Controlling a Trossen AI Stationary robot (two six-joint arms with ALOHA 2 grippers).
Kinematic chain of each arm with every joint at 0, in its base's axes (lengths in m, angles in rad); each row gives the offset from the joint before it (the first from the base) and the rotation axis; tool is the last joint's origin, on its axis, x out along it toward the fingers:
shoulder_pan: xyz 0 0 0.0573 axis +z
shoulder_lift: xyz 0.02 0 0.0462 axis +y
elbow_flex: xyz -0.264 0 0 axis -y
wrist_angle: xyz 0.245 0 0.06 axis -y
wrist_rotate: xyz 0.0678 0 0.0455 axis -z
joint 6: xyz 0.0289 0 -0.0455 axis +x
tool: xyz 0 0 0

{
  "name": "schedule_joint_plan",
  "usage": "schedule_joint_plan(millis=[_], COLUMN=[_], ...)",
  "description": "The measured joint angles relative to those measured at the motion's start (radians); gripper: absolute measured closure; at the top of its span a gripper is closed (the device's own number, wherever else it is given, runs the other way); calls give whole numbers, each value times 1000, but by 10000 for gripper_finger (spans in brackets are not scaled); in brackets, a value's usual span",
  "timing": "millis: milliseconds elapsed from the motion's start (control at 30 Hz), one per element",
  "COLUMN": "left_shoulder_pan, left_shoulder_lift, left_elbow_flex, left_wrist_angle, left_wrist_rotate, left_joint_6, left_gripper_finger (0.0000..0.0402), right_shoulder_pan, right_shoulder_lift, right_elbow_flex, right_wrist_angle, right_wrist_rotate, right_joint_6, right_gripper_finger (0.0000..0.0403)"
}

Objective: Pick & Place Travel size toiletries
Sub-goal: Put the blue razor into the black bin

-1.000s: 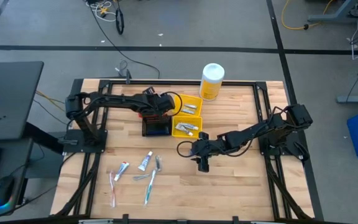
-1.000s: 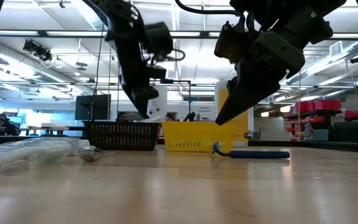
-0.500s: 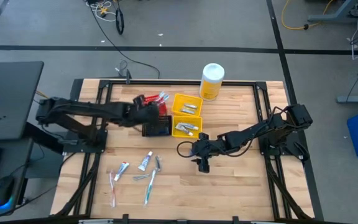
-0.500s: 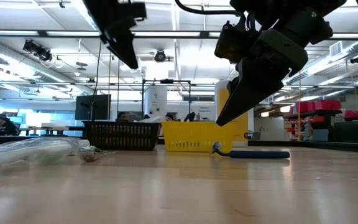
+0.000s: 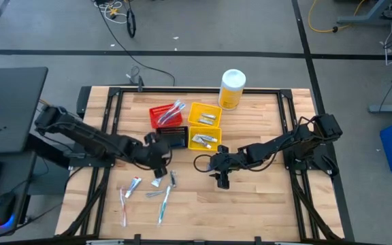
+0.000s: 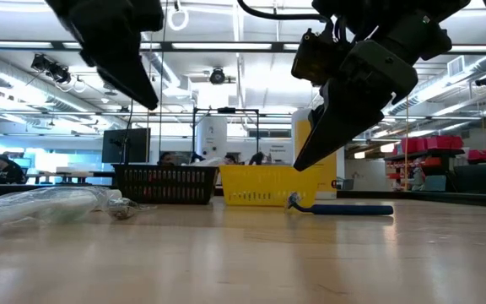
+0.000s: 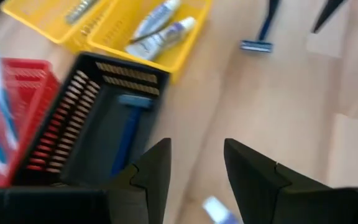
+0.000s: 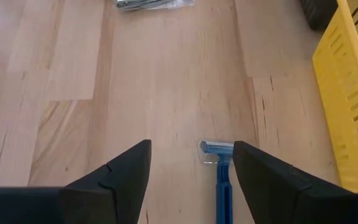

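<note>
In the high view several toothbrushes [image 5: 163, 203] and small tubes [image 5: 158, 177] lie flat on the wood near the table's near edge. A blue razor [image 8: 219, 171] lies flat on the table, also seen in the low view as a razor [image 6: 344, 209]. My right gripper [image 8: 191, 163] hangs open above it, with the razor's head between the fingers and below them; it touches nothing. My left gripper [image 7: 194, 168] is open and empty, in the air [image 5: 156, 154] on the near side of the black bin [image 7: 98, 130], which holds another blue razor [image 7: 129, 124].
A red bin [image 5: 165, 116] holds toothbrushes, and two yellow bins [image 5: 205, 138] hold tubes. The big yellow bottle [image 5: 232, 88] stands at the far edge. Bare wood lies to the right of the loose items. A wrapped item [image 6: 49, 207] lies close to the low camera.
My left gripper has drawn back from over the red bin toward the near edge. It now hangs near the black bin, above the loose tubes. The red bin's toothbrushes have come into view.
</note>
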State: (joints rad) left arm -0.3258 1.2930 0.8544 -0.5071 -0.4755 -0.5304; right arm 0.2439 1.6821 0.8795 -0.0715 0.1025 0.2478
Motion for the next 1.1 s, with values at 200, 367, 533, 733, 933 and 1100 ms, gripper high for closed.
schedule_joint_plan(millis=[200, 367, 533, 733, 933, 1100], left_shoulder_pan=[-86, -148, -206, -265, -297, -297], left_shoulder_lift=[0, 0, 0, 22, 122, 169], left_elbow_flex=[-9, -9, -9, -9, -9, -10], left_wrist_angle=[4, 2, 2, 5, 11, 54], left_wrist_rotate=[-4, -6, -8, -41, -36, -24], left_joint_6=[-125, -188, -252, -361, -421, -423], left_gripper_finger=[246, 246, 246, 246, 246, 246], right_shoulder_pan=[0, 0, -1, -1, -1, -1], right_shoulder_lift=[0, 0, 0, 0, 0, 1], right_elbow_flex=[0, 0, 0, 0, 0, -20], right_wrist_angle=[0, 0, 1, 1, -11, -72], right_wrist_rotate=[1, 0, 0, 0, 0, 1], right_joint_6=[0, 0, 0, 0, 0, 12], right_gripper_finger=[153, 148, 156, 166, 159, 158])
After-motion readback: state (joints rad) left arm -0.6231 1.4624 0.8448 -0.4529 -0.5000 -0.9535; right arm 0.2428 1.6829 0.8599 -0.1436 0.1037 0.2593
